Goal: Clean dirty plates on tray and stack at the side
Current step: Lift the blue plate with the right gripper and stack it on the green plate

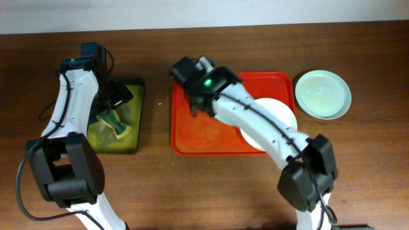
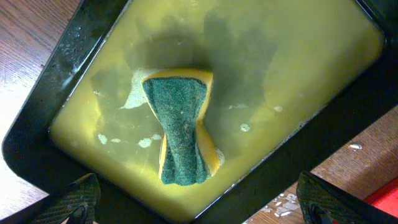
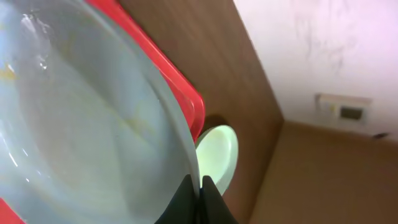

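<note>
Left tool is fully released and hangs over the black tray, one finger at each bottom corner of the wrist view. Sponge lies in the yellow-green liquid just ahead of the tool, slightly left of centre, green face up, waist pinched in. Key relation: its long axis runs roughly square to the line between the two fingers, tilted a little, so closing would bite across the narrow waist. Likely needs a short advance and a drop, no wrist roll. Right tool is clenched on the rim of a plate with faint yellowish smears, over the red tray. The mint plate sits on the bench just right of that tray. Creamy plate is on the tray's right half, partly under the right arm; cannot tell if it's the held one. Left arm is nearer the sponge; the held plate lies to its right, across a strip of bench.
</note>
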Motion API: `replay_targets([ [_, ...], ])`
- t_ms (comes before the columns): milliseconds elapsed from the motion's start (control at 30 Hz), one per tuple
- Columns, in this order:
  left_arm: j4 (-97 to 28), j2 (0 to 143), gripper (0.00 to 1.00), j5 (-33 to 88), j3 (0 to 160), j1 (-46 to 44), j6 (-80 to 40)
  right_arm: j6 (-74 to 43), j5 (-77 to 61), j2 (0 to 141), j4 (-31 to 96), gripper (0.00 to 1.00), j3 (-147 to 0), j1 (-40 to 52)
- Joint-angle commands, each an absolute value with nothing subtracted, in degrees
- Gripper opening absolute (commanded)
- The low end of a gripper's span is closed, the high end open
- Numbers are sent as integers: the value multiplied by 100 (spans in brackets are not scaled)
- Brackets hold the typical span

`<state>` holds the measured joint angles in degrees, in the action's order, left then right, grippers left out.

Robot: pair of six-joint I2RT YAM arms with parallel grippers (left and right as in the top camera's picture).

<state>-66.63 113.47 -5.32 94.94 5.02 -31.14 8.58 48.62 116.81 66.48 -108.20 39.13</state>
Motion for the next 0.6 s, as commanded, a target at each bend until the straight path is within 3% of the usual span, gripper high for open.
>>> replay_targets([
  [0,-6670,11347,99,-534,9568,541,-3120,132,3183,11452,6563,4,-10877,3076],
  [133,-6670,11347,99,-534,9568,541,-3120,97,-384,11485,6342,4,-10875,1588],
  [233,-6670,11347,99,-534,9568,541,-3120,97,-1828,11491,6302,4,-10864,303],
  [433,-6670,11347,99,-534,9568,541,-3120,95,-1865,11511,6112,4,-10414,-1752],
  [567,-6670,11347,99,-534,9568,541,-3120,99,-1863,11592,5660,4,-10084,-2635],
])
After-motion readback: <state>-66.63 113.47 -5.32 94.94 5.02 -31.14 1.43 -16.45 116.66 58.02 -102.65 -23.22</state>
